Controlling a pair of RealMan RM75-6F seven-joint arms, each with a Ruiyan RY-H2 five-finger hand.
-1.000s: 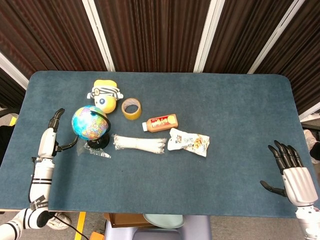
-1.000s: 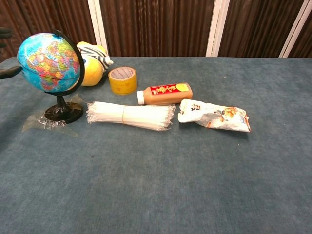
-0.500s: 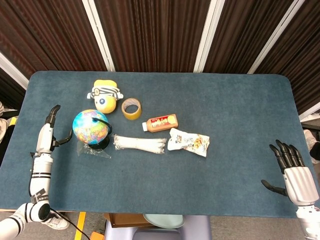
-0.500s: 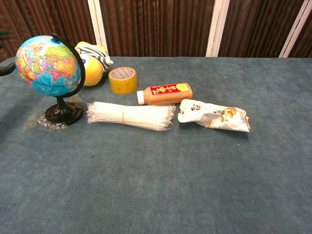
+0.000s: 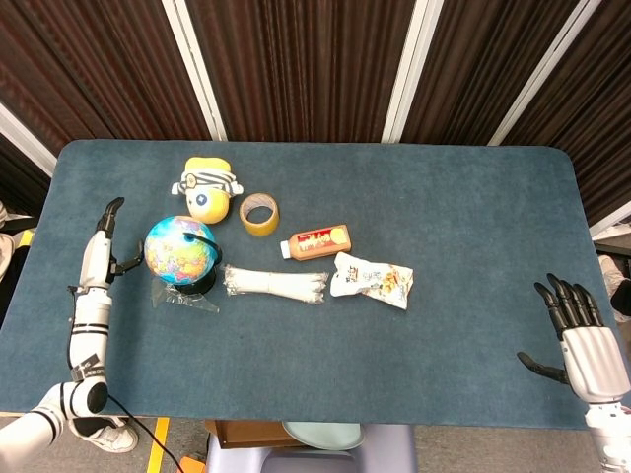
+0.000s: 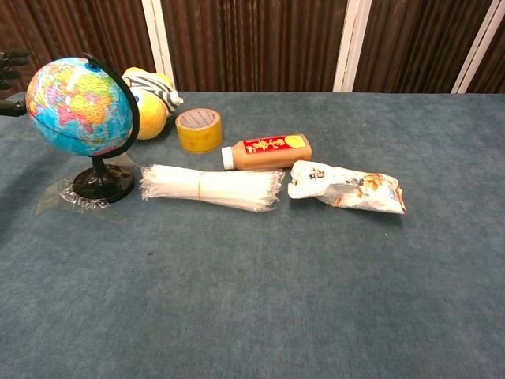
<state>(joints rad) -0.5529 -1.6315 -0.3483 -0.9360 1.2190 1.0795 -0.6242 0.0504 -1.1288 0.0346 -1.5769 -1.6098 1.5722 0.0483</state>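
The globe (image 5: 180, 248) stands upright on its black base at the left of the table (image 5: 454, 207), on a scrap of clear wrap (image 6: 59, 197). The left hand (image 5: 102, 256) moves just beside it, to its left, fingers spread and holding nothing; whether the thumb touches the ball is too close to tell. I judge the globe was neither lifted nor grasped. Over at the near right edge, the right hand (image 5: 582, 335) hangs with fingers apart, empty, well away from everything. The plush toy (image 5: 207, 187), tape roll (image 5: 259, 214), bottle (image 5: 317, 241), straw bundle (image 5: 274, 284) and snack bag (image 5: 372, 280) lie untouched.
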